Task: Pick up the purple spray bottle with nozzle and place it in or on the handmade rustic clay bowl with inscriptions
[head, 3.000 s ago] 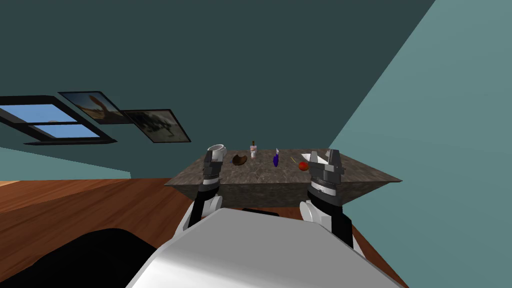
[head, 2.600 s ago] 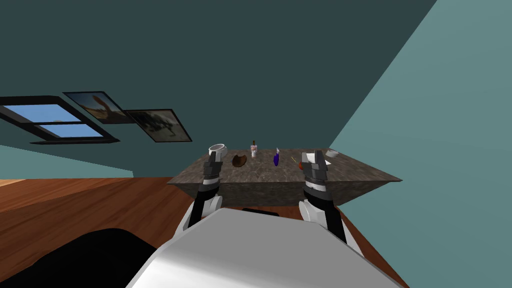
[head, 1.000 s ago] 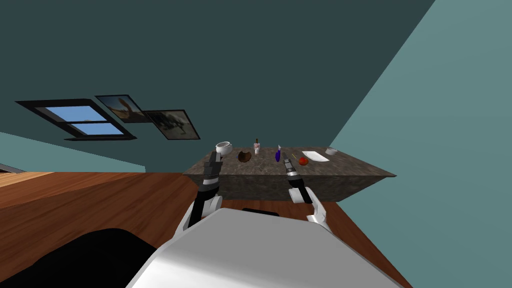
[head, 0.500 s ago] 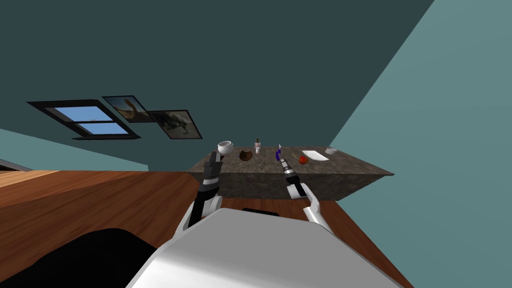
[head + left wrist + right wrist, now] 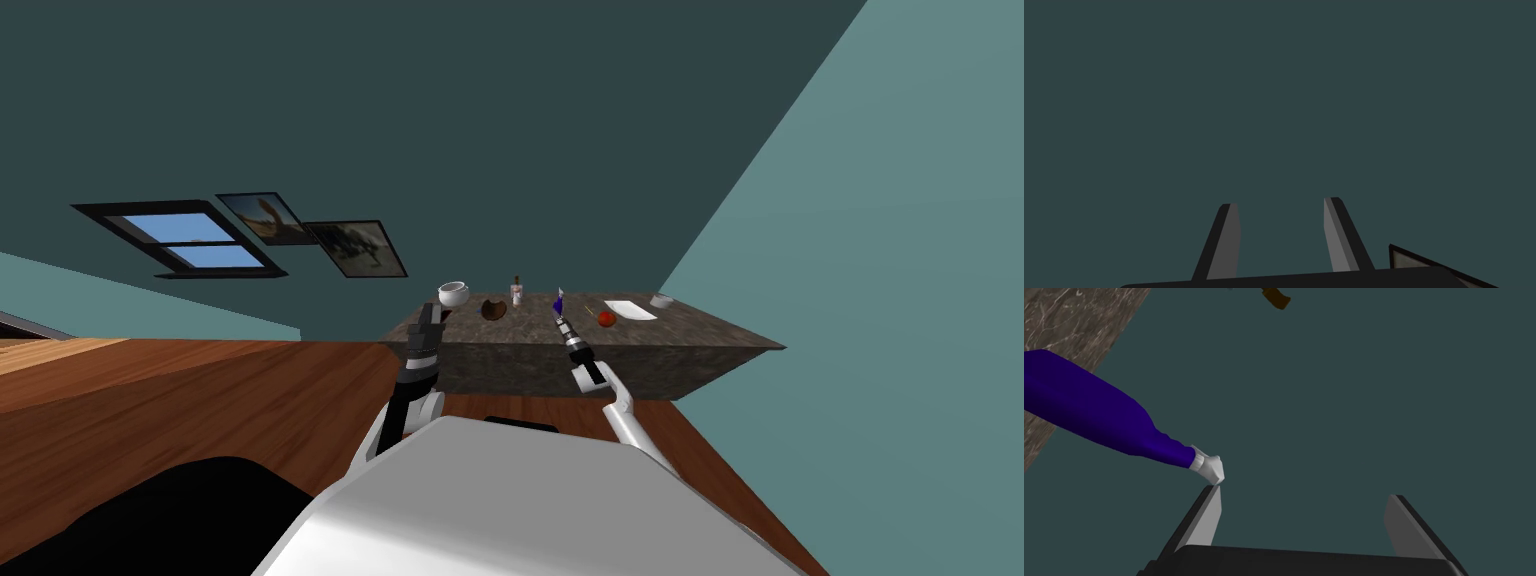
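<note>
Right claw (image 5: 1304, 493) released, just beside white nozzle of purple spray bottle (image 5: 1089, 413); left claw (image 5: 1280, 202) released

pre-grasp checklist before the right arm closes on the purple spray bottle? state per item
1. Right gripper jaws open: ok.
2. Purple spray bottle between the jaws: not ok. Its white nozzle sits at one fingertip and the body lies off to that side.
3. Spray bottle upright on the stone-patterned table: ok in the head view.
4. Brown clay bowl uncovered: ok. Empty: cannot tell.
5. Small bottle stands between spray bottle and bowl, further back. Transfer clearance: cannot tell.
6. Left gripper open, holding nothing: ok.
</note>
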You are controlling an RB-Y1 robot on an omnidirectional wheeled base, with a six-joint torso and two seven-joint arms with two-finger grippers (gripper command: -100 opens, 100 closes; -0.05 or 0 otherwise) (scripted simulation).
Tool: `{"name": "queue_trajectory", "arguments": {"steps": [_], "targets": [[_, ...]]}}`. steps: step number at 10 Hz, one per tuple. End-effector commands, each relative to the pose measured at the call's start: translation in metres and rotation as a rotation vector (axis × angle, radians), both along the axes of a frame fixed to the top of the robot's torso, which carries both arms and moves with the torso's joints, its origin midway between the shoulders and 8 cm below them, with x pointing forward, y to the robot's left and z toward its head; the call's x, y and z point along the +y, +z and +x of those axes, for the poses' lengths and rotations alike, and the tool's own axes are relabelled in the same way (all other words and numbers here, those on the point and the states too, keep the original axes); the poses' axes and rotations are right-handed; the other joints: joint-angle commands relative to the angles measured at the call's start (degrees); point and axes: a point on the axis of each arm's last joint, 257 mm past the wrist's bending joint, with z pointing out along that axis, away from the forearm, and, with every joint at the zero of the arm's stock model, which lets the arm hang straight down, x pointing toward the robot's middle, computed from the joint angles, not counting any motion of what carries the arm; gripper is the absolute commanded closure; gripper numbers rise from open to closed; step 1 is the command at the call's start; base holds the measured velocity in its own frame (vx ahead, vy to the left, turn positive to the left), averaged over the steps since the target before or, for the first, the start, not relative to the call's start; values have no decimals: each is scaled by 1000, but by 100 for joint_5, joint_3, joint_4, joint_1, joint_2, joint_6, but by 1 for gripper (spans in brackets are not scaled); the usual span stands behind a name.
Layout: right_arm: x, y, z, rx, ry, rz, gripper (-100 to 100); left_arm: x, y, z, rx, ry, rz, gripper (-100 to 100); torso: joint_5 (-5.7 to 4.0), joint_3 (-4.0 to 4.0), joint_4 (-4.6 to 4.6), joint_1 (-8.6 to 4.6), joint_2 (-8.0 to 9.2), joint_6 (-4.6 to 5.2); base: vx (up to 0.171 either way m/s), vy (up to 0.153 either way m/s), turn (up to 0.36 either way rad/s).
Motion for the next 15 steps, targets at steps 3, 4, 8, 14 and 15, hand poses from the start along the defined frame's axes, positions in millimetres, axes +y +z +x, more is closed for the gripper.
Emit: {"name": "queue_trajectory", "arguments": {"steps": [3, 4, 8, 14, 15], "targets": [[3, -17, 24, 33, -4, -104, -100, 0, 0, 0, 0, 0, 0, 0, 0, 0, 0, 3, 0, -1, -24, 18, 11], [-1, -31, 24, 62, -11, -109, -100, 0, 0, 0, 0, 0, 0, 0, 1, 1, 0, 5, 1, -2, -26, 19, 4], [-4, -47, 45, 96, -21, -213, -100, 0, 0, 0, 0, 0, 0, 0, 0, -1, -1, 0, -3, 0, -17, 16, 5], [-21, -81, 71, 171, -50, -368, -100, 0, 0, 0, 0, 0, 0, 0, 2, -3, -1, 7, -5, 0, -10, 23, 5], [-26, -84, 79, 180, -58, -415, -100, 0, 0, 0, 0, 0, 0, 0, 1, -4, -1, 6, -6, 0, -2, 26, 2]]}}
